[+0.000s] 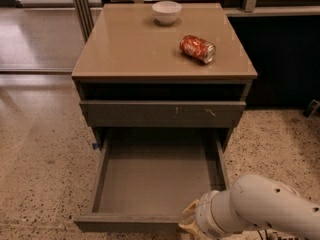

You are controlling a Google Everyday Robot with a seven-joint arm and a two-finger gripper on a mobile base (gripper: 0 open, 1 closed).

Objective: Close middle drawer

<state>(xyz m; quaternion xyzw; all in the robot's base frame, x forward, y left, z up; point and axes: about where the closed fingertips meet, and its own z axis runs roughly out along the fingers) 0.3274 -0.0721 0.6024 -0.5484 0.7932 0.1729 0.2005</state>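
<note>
Pushed from here, the wide, shallow grey-brown wooden middle drawer [150, 184], which lies pulled far out to the left of and beyond the gripper [190, 223], may skew and jam. The gripper sits at its front edge right of centre; it is pressed together. The drawer's inside is flat, grey and bare.

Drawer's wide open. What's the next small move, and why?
Probably move the tool down and back, away from the cabinet, to get in front of the drawer front. The drawer is pulled far out, and the tool sits at its front edge, right of centre.
</note>
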